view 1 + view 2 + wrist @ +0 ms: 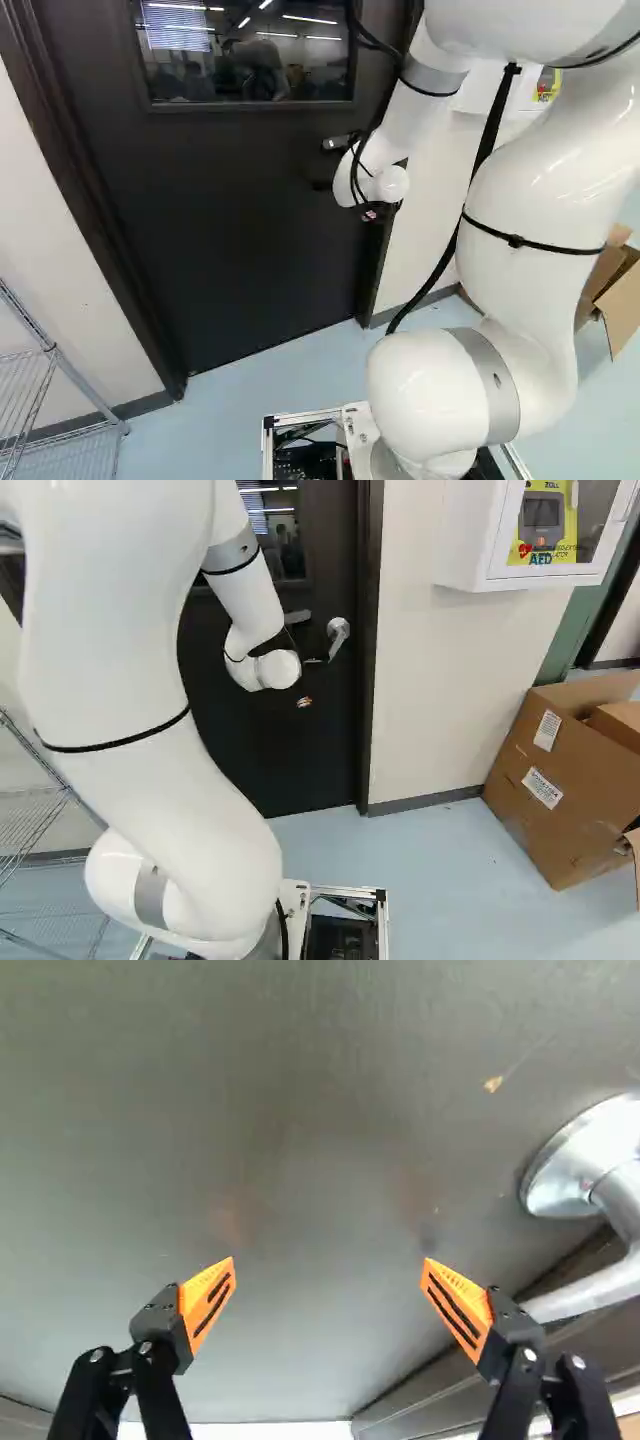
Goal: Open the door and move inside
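My gripper (305, 701) shows small and partly hidden behind the wrist in the right base view, in front of the dark door (290, 765). The silver lever handle (338, 636) is beside it, near the door's frame. In the wrist view the gripper (329, 1265) stands open, its orange pads wide apart with nothing between them. The door's flat grey face (320, 1160) lies ahead of it. The handle (590, 1165) sits outside the fingers, beyond one of them, its lever reaching down beside that finger. In the left base view the door (230, 200) looks shut and has a window.
A wire shelf (60, 370) stands left of the door. Right of the door frame (368, 680) runs a pale wall (430, 680) with a white AED cabinet (480, 540). A large cardboard box (560, 780) stands on the floor at the right of the right base view.
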Available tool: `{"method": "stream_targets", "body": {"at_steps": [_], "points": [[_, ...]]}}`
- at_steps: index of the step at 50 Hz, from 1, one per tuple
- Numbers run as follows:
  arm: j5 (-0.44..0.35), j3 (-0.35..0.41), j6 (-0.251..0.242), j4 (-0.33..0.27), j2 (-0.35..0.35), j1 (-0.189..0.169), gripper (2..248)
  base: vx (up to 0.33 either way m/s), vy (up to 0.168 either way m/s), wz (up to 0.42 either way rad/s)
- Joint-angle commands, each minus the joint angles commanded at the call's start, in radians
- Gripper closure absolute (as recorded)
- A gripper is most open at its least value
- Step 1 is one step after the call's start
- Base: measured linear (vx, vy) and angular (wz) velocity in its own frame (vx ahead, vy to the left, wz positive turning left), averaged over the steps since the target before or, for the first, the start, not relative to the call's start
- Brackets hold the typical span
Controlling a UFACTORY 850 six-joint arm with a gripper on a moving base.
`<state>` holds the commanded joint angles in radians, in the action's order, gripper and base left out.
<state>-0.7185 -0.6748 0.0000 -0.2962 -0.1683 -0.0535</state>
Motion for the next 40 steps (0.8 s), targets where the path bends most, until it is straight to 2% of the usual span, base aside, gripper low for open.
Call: {"method": "stream_targets", "body": {"at_steps": [17,40], "points": [[0.0,-0.047,0.0,0.0,-0.079,0.007,3,0.0,0.0,0.0],[-0.002,-0.14,0.0,0.0,-0.198,0.063,3,0.0,0.0,0.0]]}}
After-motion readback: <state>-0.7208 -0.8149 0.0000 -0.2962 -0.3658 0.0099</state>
